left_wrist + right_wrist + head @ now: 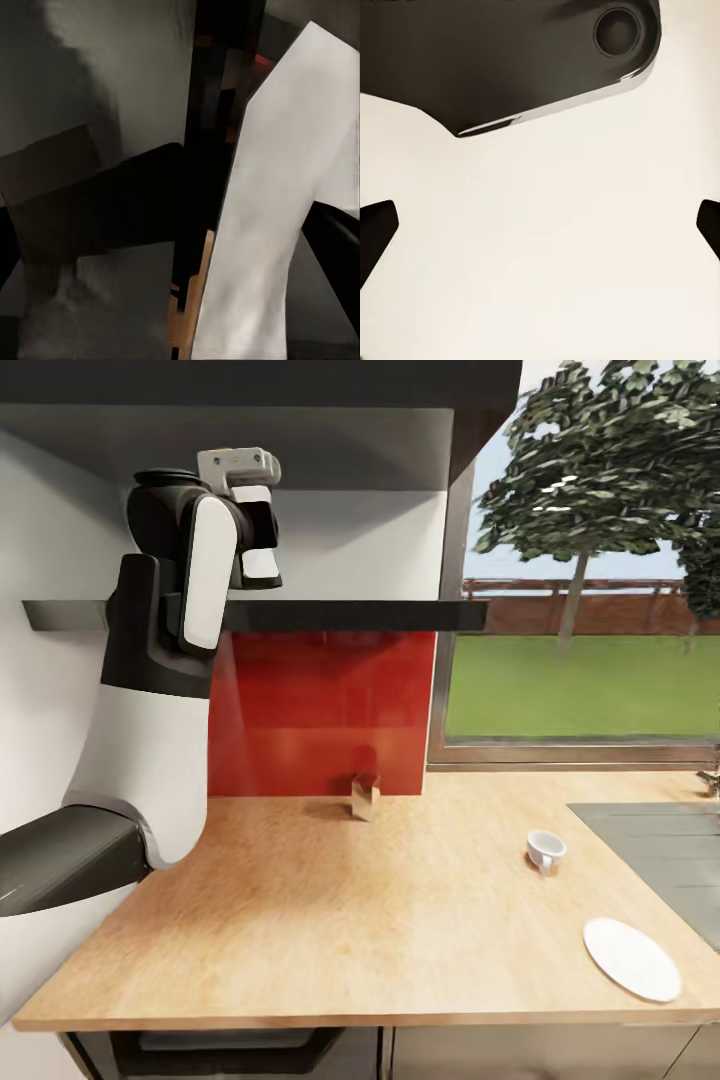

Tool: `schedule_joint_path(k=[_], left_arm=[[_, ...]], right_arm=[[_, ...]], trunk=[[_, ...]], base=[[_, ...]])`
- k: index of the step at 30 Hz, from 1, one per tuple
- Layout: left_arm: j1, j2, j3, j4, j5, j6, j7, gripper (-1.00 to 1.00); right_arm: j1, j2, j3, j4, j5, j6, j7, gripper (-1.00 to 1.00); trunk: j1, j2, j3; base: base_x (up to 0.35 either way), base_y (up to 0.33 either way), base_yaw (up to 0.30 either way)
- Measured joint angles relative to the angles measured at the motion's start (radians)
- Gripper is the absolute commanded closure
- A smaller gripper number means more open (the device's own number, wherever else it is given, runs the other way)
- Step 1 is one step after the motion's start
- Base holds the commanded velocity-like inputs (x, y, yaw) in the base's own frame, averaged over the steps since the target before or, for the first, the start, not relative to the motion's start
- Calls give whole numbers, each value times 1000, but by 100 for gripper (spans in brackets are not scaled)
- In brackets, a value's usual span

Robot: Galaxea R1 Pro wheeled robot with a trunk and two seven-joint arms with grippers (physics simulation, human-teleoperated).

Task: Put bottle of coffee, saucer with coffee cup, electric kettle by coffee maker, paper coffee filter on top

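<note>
Wood-grain kitchen countertop (300, 920) runs wide, the left arm raised to the dark shelf (350, 616) with its grip unreadable, the right gripper's (540, 225) fingers spread and empty, saucer (631, 958) near right, coffee cup (545, 848) apart from it, so setup looks barely begun.

Bright window daylight — soft shadows; the wrist views perhaps blurred.

Left arm (190, 690) hides part of the dark wall shelf (350, 615) and the kitchen countertop's (330, 930) back-left corner. Grey sink (660, 855) cut by the right frame edge. Left gripper's jaw state indeterminate. Small brown object (365, 797) at counter's back edge: unidentifiable.
</note>
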Motion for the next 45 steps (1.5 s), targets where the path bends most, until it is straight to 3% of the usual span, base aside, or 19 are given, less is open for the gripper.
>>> schedule_joint_path(k=[7, 15, 19, 22, 23, 24, 28, 37, 45], left_arm=[[0, 0, 0, 0, 0, 0, 0, 100], [0, 0, -1, -1, 0, 0, 0, 100], [0, 0, -1, -1, 0, 1, 0, 100], [0, 0, 0, -1, 1, 1, -1, 100], [0, 0, 0, 0, 2, 1, -3, 100], [0, 0, 0, 0, 2, 2, -3, 100], [0, 0, 0, 0, 2, 1, -3, 100], [0, 0, 0, 1, 1, 1, -4, 100], [2, 0, 1, 6, 10, 2, -6, 100]], right_arm=[[-1, -1, -15, 0, -3, 0, -27, -100], [-3, -2, -140, -2, -20, 1, -63, -100], [-8, -3, -162, -3, -26, 1, -65, -100], [-11, -3, -168, -30, -104, 3, -65, -100], [-15, -3, -172, -63, -278, 5, -64, -100], [-15, -3, -169, -68, -303, 5, -64, -100], [-27, -3, -170, -73, -340, 5, -64, -100], [-30, -3, -169, -73, -343, 5, -64, -100], [-34, -3, -169, -73, -343, 5, -64, -100]], trunk=[[0, 0, 0], [0, 0, 0], [0, 0, 0], [0, 0, 0], [0, 0, 0], [0, 0, 0], [0, 0, 0], [0, 0, 0], [-1, 0, 0]], base=[[-337, 0, 0], [-337, 0, 0], [-337, 0, 0], [-336, 0, 0], [-300, 0, 0], [-261, 0, 0], [-254, 0, 0], [-322, 0, 0], [-97, 0, 0]])
